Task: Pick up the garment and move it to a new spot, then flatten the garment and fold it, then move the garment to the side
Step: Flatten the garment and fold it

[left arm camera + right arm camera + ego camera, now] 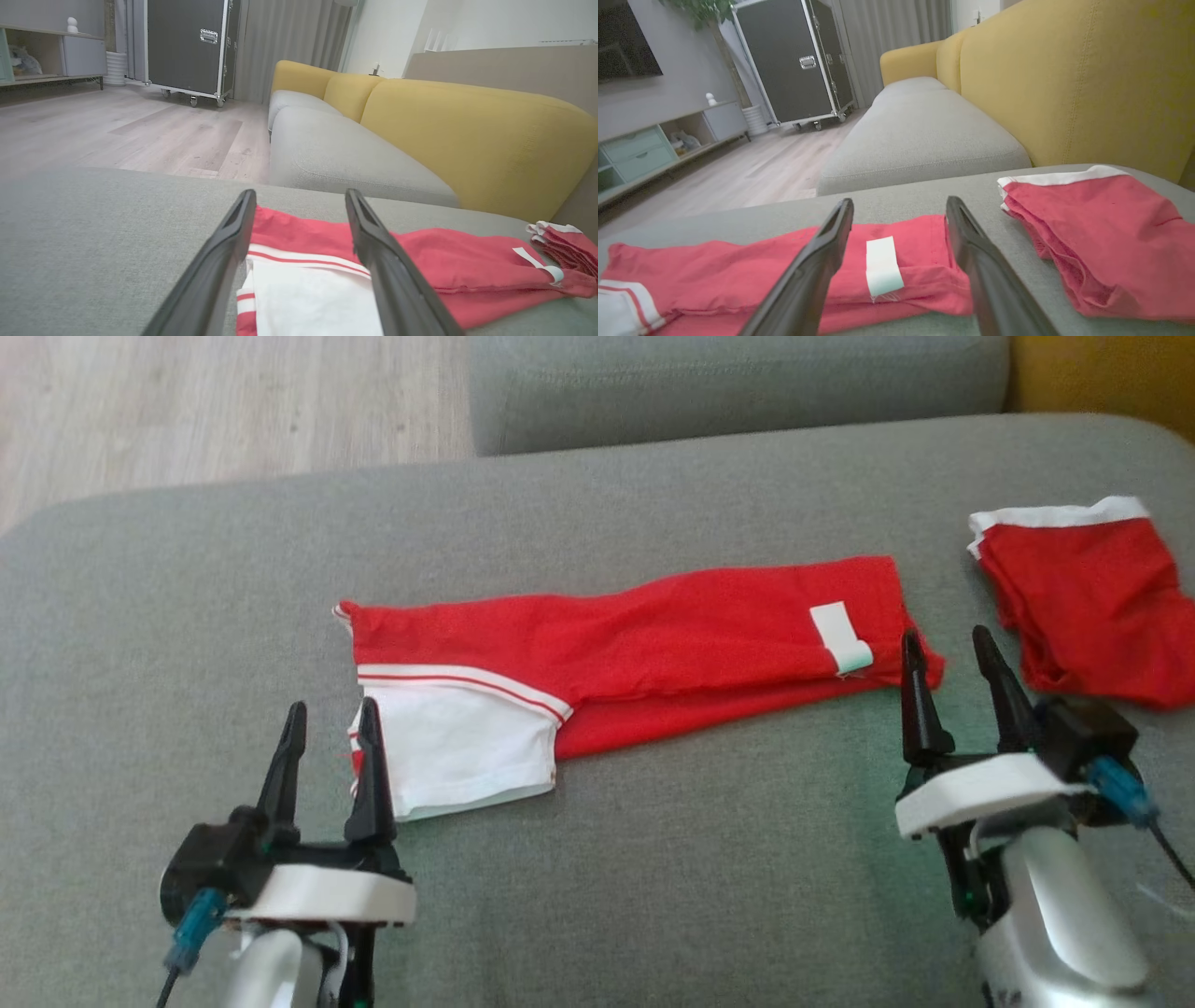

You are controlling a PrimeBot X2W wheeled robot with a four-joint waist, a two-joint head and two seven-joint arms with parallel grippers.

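Red garment lies folded in a long strip across mid-frame on the grey cushion, white end at lower left. Left gripper spread wide at that white end, perhaps grazing it, hard to say. Right gripper spread too, at the strip's right end. Second red piece sits upper right, apart.

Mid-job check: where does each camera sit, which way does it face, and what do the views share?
Head view: on the head, looking down at the grey cushion and red garment; left gripper and right gripper, open, below.
Left wrist view: low over the cushion, along its fingers, facing the garment's white end.
Right wrist view: along its fingers, facing the white tag.
Shared: both wrist views show the black case.
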